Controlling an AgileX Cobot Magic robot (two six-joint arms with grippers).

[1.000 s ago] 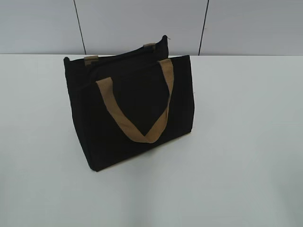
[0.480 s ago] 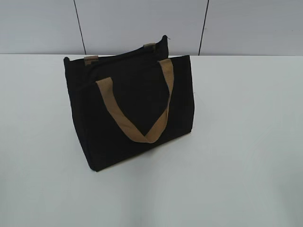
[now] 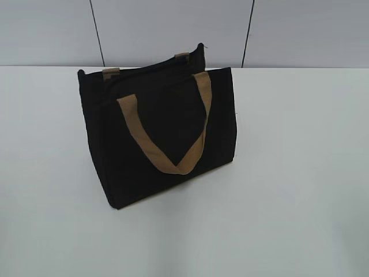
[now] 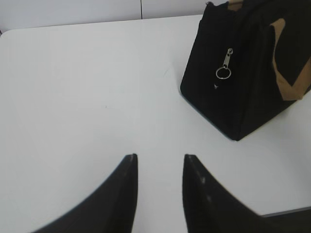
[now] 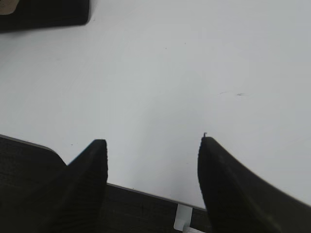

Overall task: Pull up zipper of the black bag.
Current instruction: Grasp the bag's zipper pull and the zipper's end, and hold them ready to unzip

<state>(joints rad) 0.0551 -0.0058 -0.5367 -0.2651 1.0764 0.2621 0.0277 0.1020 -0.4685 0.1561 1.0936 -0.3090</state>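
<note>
The black bag (image 3: 164, 130) stands upright on the white table (image 3: 300, 173), with a tan strap handle (image 3: 167, 156) hanging down its front and tan tabs at its top edge. In the left wrist view the bag (image 4: 243, 77) is at the upper right. The zipper (image 4: 225, 64), a silver pull with a round ring, hangs on the bag's end face. My left gripper (image 4: 160, 158) is open and empty, well short of the bag, low and to the left of the zipper. My right gripper (image 5: 151, 141) is open and empty at the table's near edge; a bag corner (image 5: 43, 12) shows top left.
The white table's near edge (image 5: 146, 193) runs under the right gripper, with dark floor below it. A grey panelled wall (image 3: 173, 29) stands behind the table. Neither arm shows in the exterior view.
</note>
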